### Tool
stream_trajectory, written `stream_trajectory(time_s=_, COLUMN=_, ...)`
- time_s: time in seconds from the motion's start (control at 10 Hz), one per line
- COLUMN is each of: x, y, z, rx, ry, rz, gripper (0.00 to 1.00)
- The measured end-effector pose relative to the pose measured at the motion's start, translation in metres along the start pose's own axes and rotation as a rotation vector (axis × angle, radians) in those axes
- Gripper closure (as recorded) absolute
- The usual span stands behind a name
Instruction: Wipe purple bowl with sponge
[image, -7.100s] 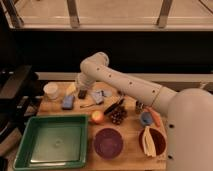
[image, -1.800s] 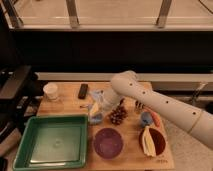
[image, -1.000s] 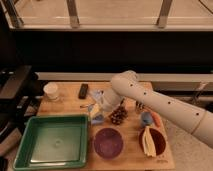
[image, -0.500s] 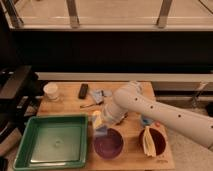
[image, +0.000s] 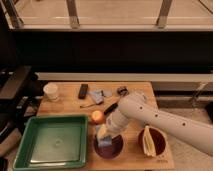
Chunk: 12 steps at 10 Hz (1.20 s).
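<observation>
2 bowls sit at the front of the wooden table (image: 65, 106). The purple bowl (image: 117, 149) is upright, mouth up, just right of the green tray (image: 55, 118). To its right there's a reddish-brown bowl (image: 160, 142) with something pale yellow (image: 146, 141) in it. The gripper (image: 104, 137) on the white arm (image: 160, 120) hangs over the purple bowl's left half, clamped tight on the sponge (image: 105, 144), which pokes out below it, inside the bowl. Can't tell which way the sponge's long side runs. 1 orange fruit (image: 97, 116) sits just behind the bowl, right beside the arm. A white cup (image: 50, 91), a dark flat thing (image: 83, 90) and a grey-blue cloth (image: 97, 96) are further back
</observation>
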Motion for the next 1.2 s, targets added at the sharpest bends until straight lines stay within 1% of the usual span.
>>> stream_trajectory(time_s=0.3, x=0.000, y=0.001, z=0.001, rx=0.000, ry=-0.001, rz=0.001, gripper=0.90)
stream_trajectory(time_s=0.4, x=-0.001, y=0.003, z=0.002, rx=0.009, ry=-0.003, rz=0.017, gripper=0.90)
stream_trajectory(time_s=0.6, x=-0.009, y=0.020, z=0.005, rx=0.022, ry=-0.007, rz=0.065, gripper=0.90)
stream_trajectory(time_s=0.7, x=-0.017, y=0.029, z=0.004, rx=0.025, ry=-0.006, rz=0.093, gripper=0.90)
stream_trajectory(time_s=0.9, x=-0.026, y=0.035, z=0.002, rx=0.024, ry=-0.003, rz=0.120, gripper=0.90)
stream_trajectory(time_s=1.0, x=-0.033, y=0.039, z=-0.003, rx=0.023, ry=0.006, rz=0.134, gripper=0.90)
stream_trajectory(time_s=1.2, x=-0.037, y=0.038, z=-0.010, rx=0.019, ry=0.020, rz=0.137, gripper=0.90)
